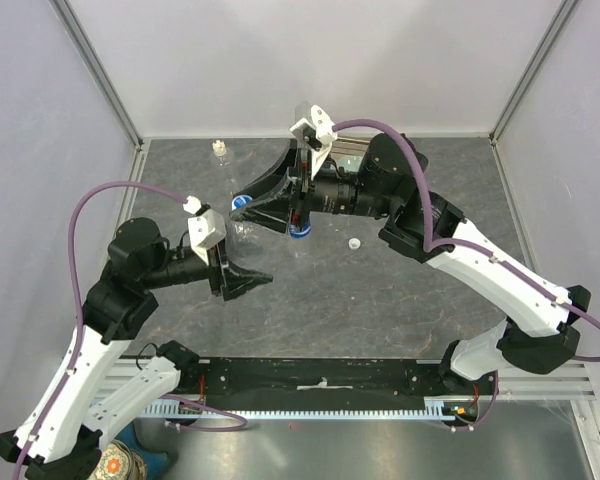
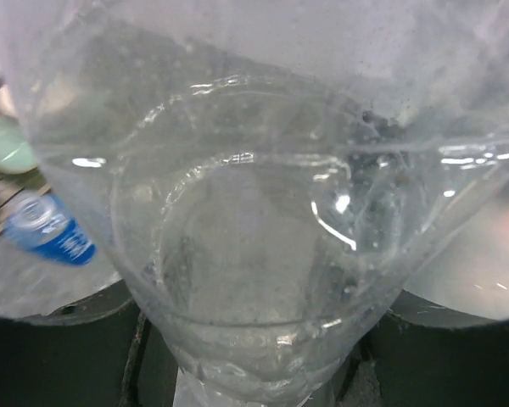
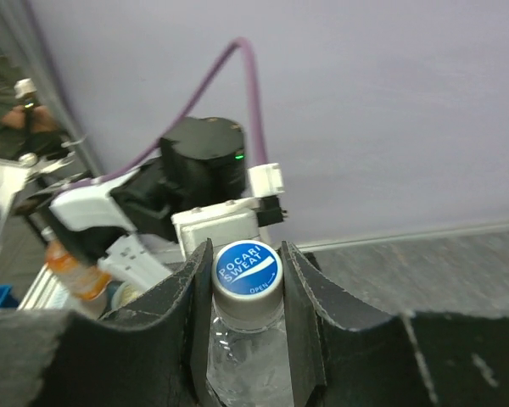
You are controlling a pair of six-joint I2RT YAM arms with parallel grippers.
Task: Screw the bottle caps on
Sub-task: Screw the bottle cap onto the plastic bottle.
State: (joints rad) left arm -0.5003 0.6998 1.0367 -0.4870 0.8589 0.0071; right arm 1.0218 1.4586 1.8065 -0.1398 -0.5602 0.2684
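Right jaws are closed on the blue cap, one finger pressed to each side. The cap sits on the neck of the clear bottle. Left jaws grip that same bottle lower down, and its body fills the left wrist view. A loose white cap lies on the table, right of the pair. A blue-labelled bottle lies nearby. A small bottle stands by the far wall.

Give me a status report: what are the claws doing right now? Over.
Left claw holding clear bottle. Right claw clamped on its blue cap. One white cap loose on the table. Nothing in the way.
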